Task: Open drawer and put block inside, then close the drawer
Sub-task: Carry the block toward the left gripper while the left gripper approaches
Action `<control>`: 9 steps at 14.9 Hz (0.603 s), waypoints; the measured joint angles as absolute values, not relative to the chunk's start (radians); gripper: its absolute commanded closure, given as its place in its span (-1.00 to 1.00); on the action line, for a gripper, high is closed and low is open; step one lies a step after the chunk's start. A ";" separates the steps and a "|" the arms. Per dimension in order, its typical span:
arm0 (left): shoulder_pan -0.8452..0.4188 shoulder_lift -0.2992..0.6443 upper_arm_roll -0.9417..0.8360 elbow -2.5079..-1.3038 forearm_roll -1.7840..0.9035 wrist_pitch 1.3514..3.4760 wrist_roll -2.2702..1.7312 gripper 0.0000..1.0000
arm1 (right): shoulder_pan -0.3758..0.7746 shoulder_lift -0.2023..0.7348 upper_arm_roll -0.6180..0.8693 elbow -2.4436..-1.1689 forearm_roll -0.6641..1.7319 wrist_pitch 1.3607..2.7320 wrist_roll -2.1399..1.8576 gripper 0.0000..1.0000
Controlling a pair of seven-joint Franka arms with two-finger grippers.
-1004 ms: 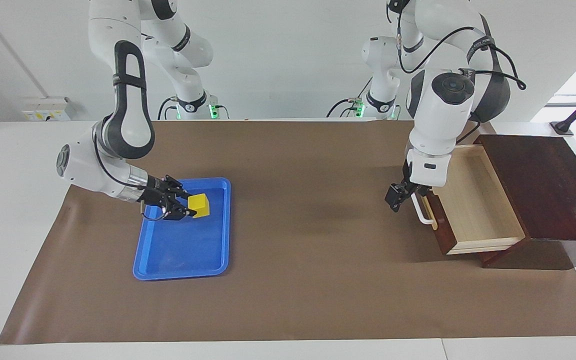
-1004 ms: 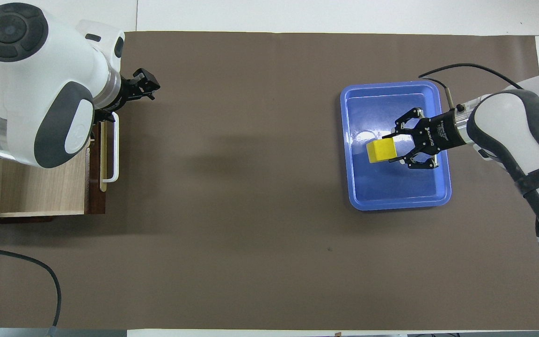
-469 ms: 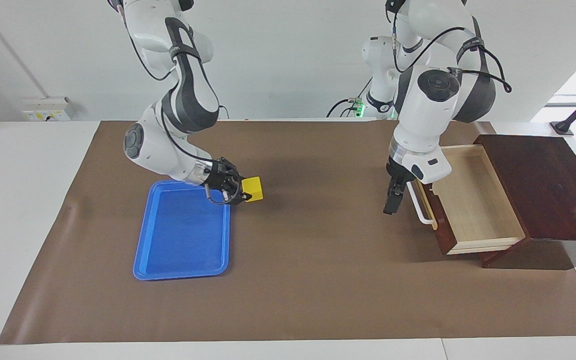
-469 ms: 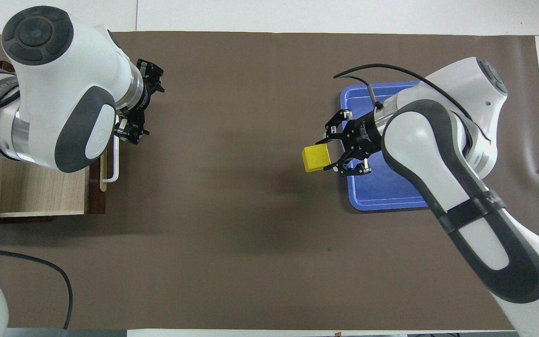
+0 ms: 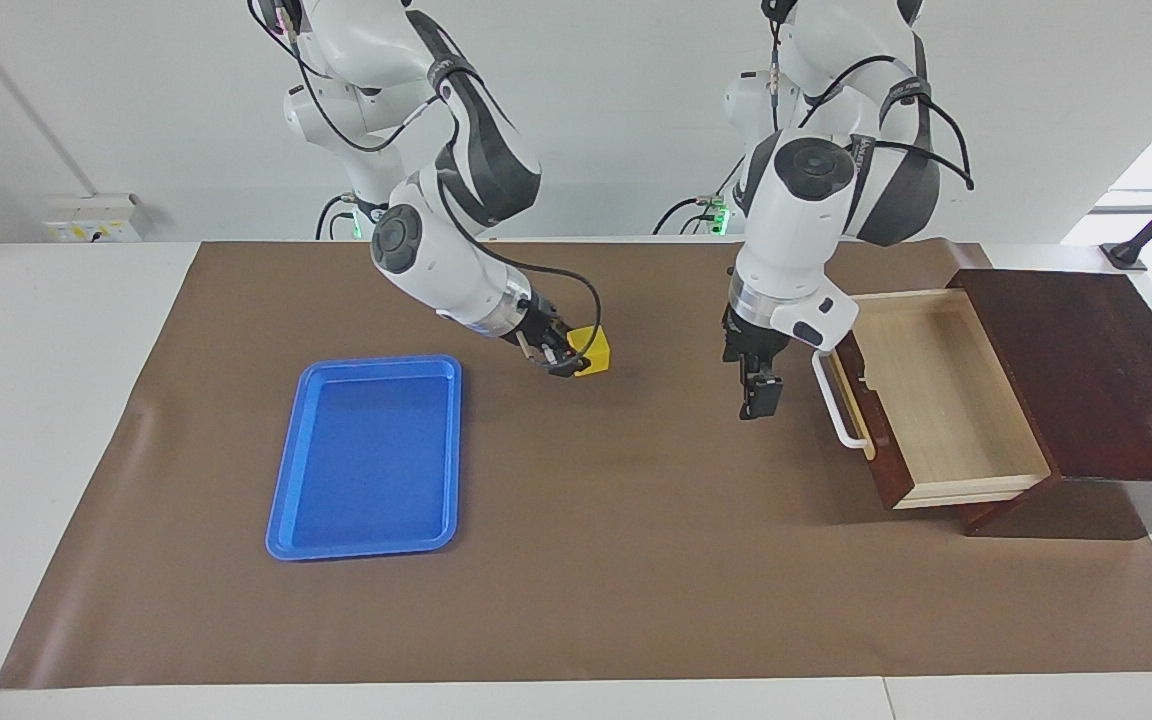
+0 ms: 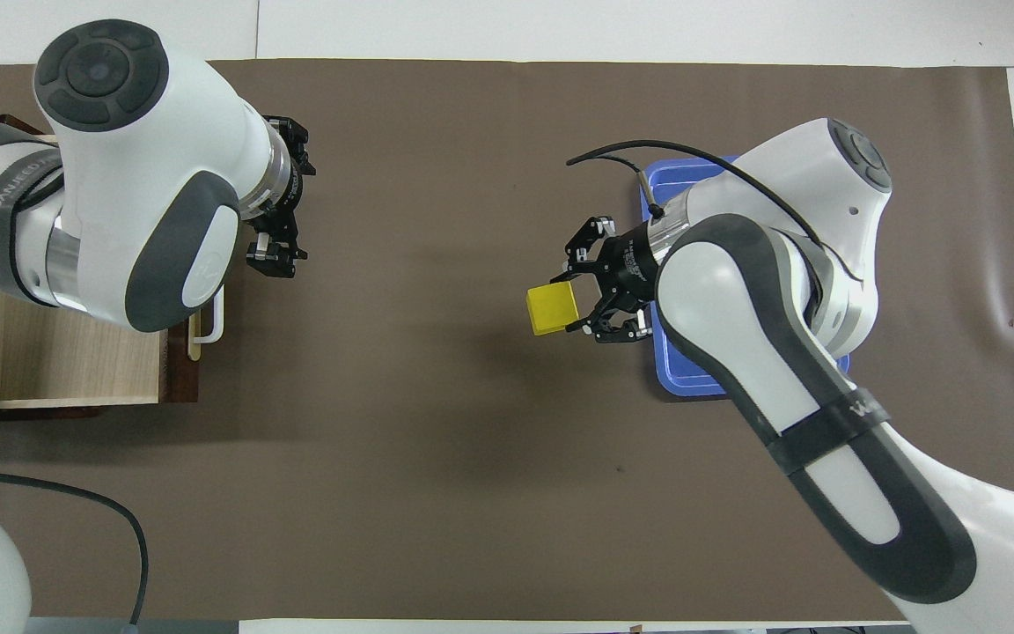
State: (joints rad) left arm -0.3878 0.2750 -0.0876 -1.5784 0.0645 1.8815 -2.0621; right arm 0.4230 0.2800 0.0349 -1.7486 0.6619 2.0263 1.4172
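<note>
Right gripper (image 5: 576, 362) is clamped on the block (image 5: 593, 350), holding it in the air over the brown mat (image 5: 586, 560) between the blue tray (image 5: 286, 500) and the pulled-out drawer (image 5: 946, 400). Left gripper (image 5: 760, 400), fingers spread and holding nothing, hangs over the mat just beside the drawer's handle (image 5: 833, 405).

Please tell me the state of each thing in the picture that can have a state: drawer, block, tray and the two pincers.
drawer: pulled open, nothing inside.
block: held in the air over the brown mat, out of the tray.
blue tray: flat on the mat, nothing in it.
right pincer: shut on the block.
left pincer: open, holds nothing, hangs over the mat beside the drawer's white handle.
</note>
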 measured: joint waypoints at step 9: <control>-0.475 0.190 -0.090 -1.757 0.029 1.883 -2.250 -1.00 | 0.492 0.355 0.030 -1.635 0.662 2.027 1.631 1.00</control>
